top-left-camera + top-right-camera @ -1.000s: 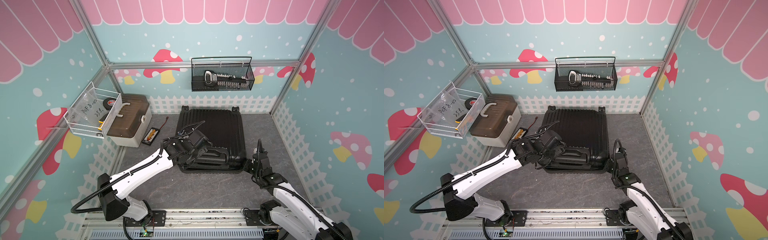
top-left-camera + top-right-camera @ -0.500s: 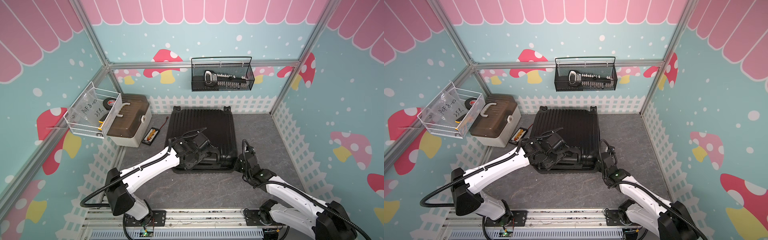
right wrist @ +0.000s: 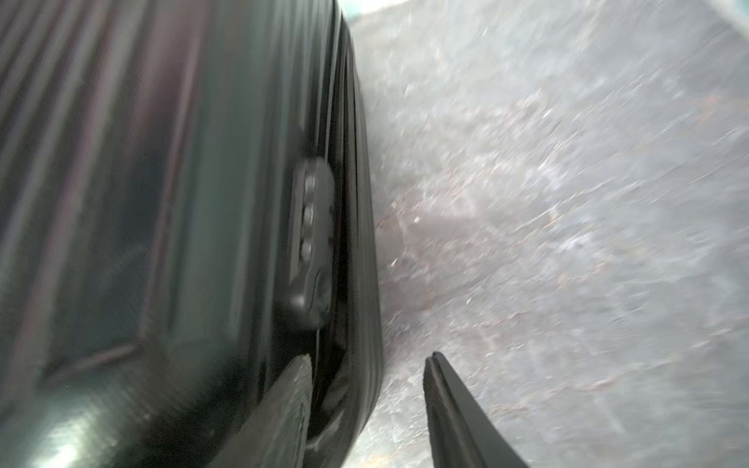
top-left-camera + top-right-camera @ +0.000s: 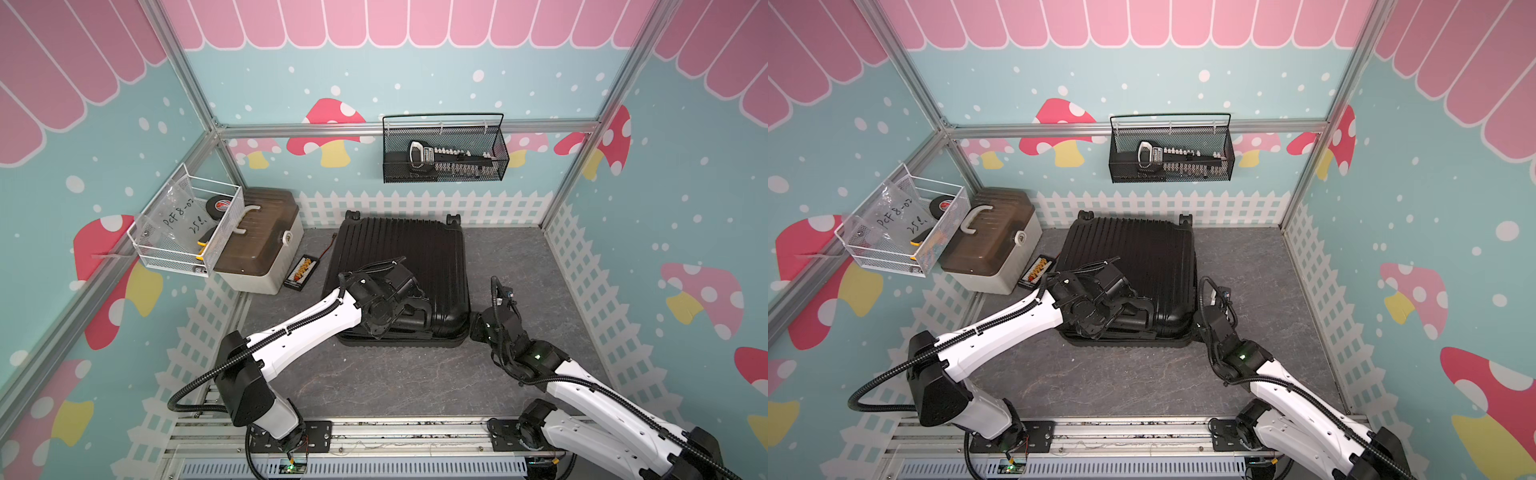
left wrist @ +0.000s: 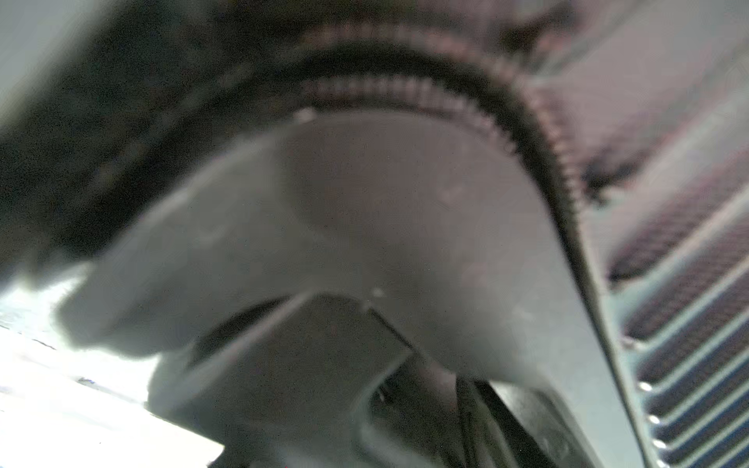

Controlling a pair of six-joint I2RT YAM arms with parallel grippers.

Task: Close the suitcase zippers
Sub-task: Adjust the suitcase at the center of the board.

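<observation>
Suitcase lay flat on the grey tabletop, ribbed shell up, two wheels showing at its far edge. A beige box with a brown lid stood just off the suitcase's far corner on the left arm's side. A small black strip with orange and yellow parts lay between box and suitcase.

Left claw sat low at the suitcase's near edge, buried under its own wrist in both top views. I could not tell how wide it stood. Its wrist camera was badly blurred but caught the zippers as a toothed track curving round a smooth rounded corner of the shell.

Right claw was at the suitcase's near corner on the right arm's side, jaws moderately wide. One finger lay against the suitcase's side by the seam, and the other hung over bare tabletop, clear of the lower shell's rim. I saw a dark gap between the two shells along that side, and a small lock block beside the gap, farther along the suitcase.
</observation>
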